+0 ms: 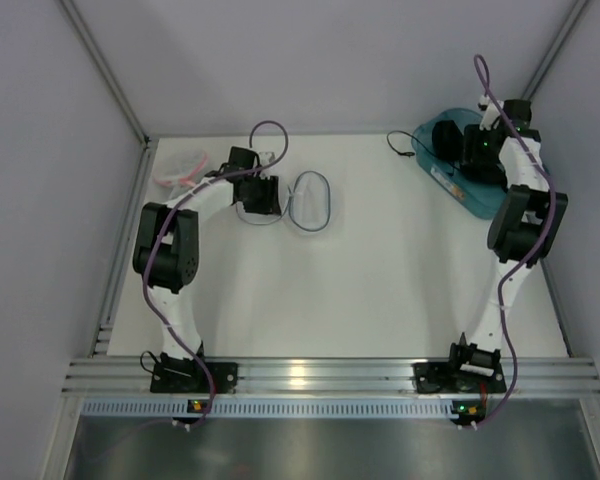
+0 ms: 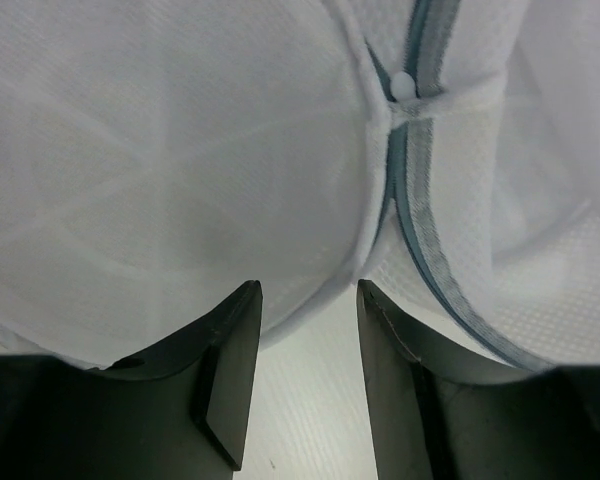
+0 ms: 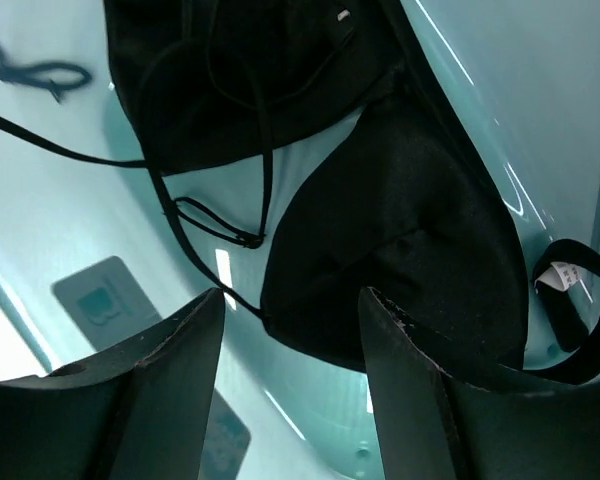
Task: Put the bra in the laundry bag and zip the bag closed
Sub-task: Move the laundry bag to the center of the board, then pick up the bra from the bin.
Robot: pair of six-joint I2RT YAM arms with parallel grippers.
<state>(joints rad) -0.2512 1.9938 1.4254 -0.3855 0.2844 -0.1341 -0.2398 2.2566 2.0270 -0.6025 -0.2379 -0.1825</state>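
Observation:
The laundry bag point(image 1: 313, 203), white mesh with a thin grey zip rim, lies open on the table at the back middle. In the left wrist view its mesh point(image 2: 170, 170) fills the frame, and the grey zip point(image 2: 412, 215) runs down the right. My left gripper point(image 2: 310, 300) is open, fingertips at the bag's near edge with bare table between them; it sits over the bag's left half point(image 1: 259, 196). The black bra point(image 3: 400, 220) lies in the teal bin point(image 3: 70, 200). My right gripper point(image 3: 292, 300) is open just above one cup, holding nothing.
The teal bin point(image 1: 472, 198) stands at the back right, with a thin black strap point(image 1: 400, 146) trailing over its left rim onto the table. A similar round bag with a pink rim point(image 1: 178, 166) lies at the back left. Side walls close in on both arms.

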